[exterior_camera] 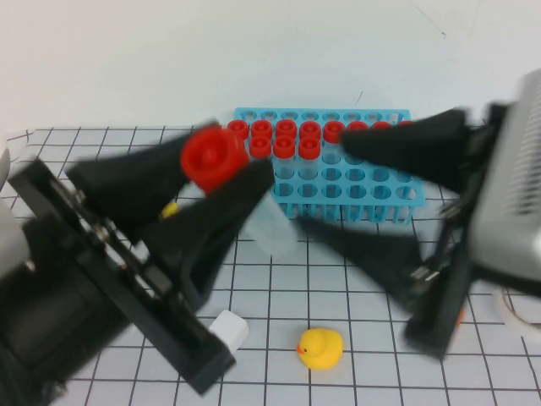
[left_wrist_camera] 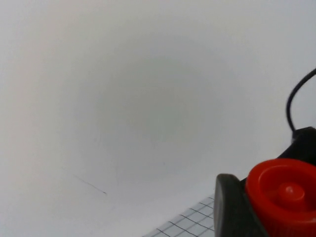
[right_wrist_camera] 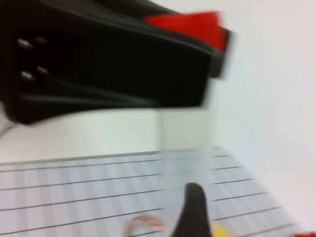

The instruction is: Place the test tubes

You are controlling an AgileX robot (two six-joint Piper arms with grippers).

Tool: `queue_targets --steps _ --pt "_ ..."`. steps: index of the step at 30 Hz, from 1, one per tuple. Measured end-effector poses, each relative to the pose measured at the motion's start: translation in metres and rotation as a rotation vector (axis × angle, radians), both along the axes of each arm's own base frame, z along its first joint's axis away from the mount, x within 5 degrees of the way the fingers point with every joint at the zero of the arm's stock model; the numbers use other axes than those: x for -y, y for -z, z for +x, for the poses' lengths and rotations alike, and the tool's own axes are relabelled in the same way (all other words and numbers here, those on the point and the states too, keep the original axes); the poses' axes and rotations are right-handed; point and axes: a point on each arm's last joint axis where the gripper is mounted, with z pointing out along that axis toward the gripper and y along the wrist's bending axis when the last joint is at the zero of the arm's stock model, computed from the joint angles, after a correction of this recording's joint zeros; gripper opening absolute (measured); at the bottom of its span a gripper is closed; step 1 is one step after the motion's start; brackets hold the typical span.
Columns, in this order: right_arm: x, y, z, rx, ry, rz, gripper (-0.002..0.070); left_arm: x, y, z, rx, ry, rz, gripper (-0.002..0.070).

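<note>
The left gripper (exterior_camera: 228, 173) is clamped on a red-capped test tube (exterior_camera: 275, 227) near its cap and holds it tilted in the air, before the front left corner of the blue rack (exterior_camera: 372, 190). The right gripper (exterior_camera: 324, 184), jaws spread wide on nothing, hovers before the rack's front edge beside the tube's lower end. The rack's back rows hold seated tubes (exterior_camera: 286, 139). To do this well, I judge: bring the tube upright, centre its bottom over an empty well beside those, and lower straight, with the right gripper well clear.
</note>
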Motion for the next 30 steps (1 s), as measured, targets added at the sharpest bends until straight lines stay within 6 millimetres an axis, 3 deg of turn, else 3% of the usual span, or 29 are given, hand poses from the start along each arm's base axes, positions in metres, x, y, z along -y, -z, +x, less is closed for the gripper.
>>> queue_targets --steps 3,7,10,15,21,25,30 --pt "0.016 -0.013 -0.003 0.085 0.092 -0.008 0.0412 -0.002 -0.014 0.001 0.036 -0.032 0.003 0.0261" --pt "0.048 -0.032 -0.008 0.221 0.288 -0.034 0.014 -0.005 -0.022 0.003 0.054 -0.081 0.027 0.0261" --pt "0.075 -0.037 -0.005 0.298 0.513 -0.14 0.0041 -0.007 -0.02 0.006 0.019 -0.109 0.041 0.0261" --pt "0.111 -0.034 -0.001 0.294 0.828 -0.35 0.0005 -0.009 -0.013 0.009 -0.044 -0.145 0.08 0.0261" --pt "0.127 -0.029 0.0 0.318 0.955 -0.568 0.0 -0.011 -0.009 0.011 -0.093 -0.169 0.1 0.0261" --pt "0.118 -0.032 0.0 0.349 0.871 -0.508 -0.0001 -0.011 -0.008 0.011 -0.098 -0.173 0.104 0.0261" --pt "0.081 -0.042 -0.012 0.372 0.495 -0.185 -0.0001 -0.011 -0.008 0.012 -0.115 -0.174 0.096 0.0261"
